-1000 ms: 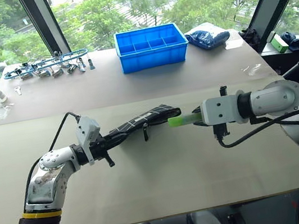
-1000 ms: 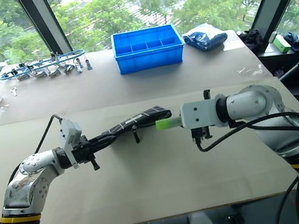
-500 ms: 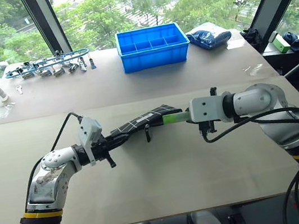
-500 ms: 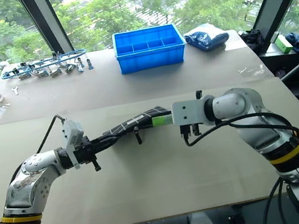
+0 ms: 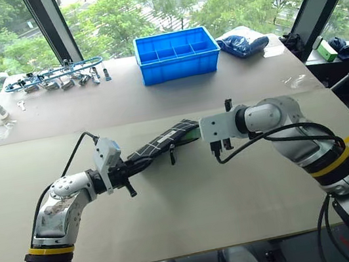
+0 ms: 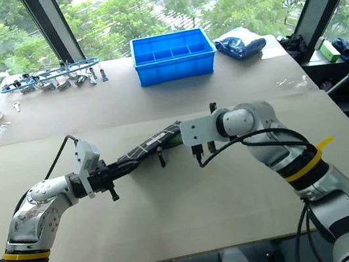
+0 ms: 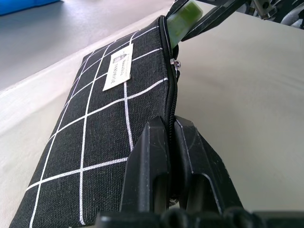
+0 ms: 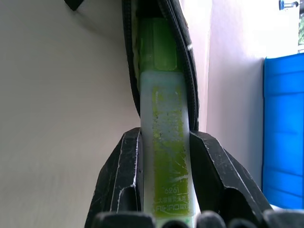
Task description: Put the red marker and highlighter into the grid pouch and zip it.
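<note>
From the head views, a beige table [image 5: 192, 201] before tall windows is being shown, with a blue bin [image 5: 177, 53] at its far side. The grid pouch [image 5: 163, 141] is being held above the tabletop by the left gripper [image 5: 127, 169], clamped on its edge.

In the left wrist view, the zipper seam is being pinched between closed fingers [image 7: 152, 166].

In the right wrist view, the highlighter [image 8: 166, 142] is being gripped by the right gripper [image 8: 166, 190], its cap end already inside the pouch mouth; the pouch interior is being hidden.

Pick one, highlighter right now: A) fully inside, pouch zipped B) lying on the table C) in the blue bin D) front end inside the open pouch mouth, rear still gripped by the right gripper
D: the highlighter has its cap end past the zipper of the grid pouch, with the right gripper clamped on its barrel.
</note>
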